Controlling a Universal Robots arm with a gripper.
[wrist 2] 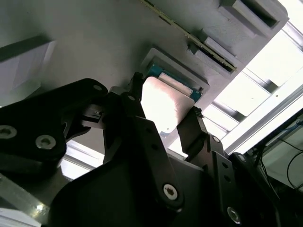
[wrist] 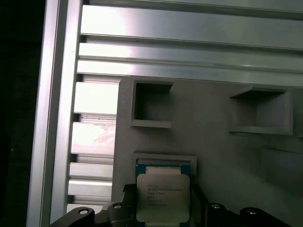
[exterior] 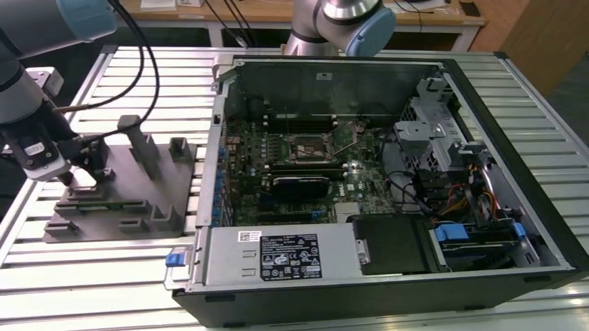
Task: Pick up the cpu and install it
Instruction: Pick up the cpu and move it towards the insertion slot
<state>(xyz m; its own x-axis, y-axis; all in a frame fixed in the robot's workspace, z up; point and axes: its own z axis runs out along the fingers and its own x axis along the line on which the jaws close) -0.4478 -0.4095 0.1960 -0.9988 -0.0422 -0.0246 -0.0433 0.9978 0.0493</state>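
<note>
Over at the exterior view's left, the gripper is down on the grey tray, mid-pickup. Its fingers look clamped on opposite edges of the cpu, just at its pocket. Lifting calls for a straight, level pull, I'd say. The chip lies flat, silvery top upward; it is nearly square, with no clear long axis.

1. Upright posts of the grey tray stand close beside the gripper, which is clamped around the cpu.
2. Case walls and the drive cage hem in the socket, which is open from above.
</note>
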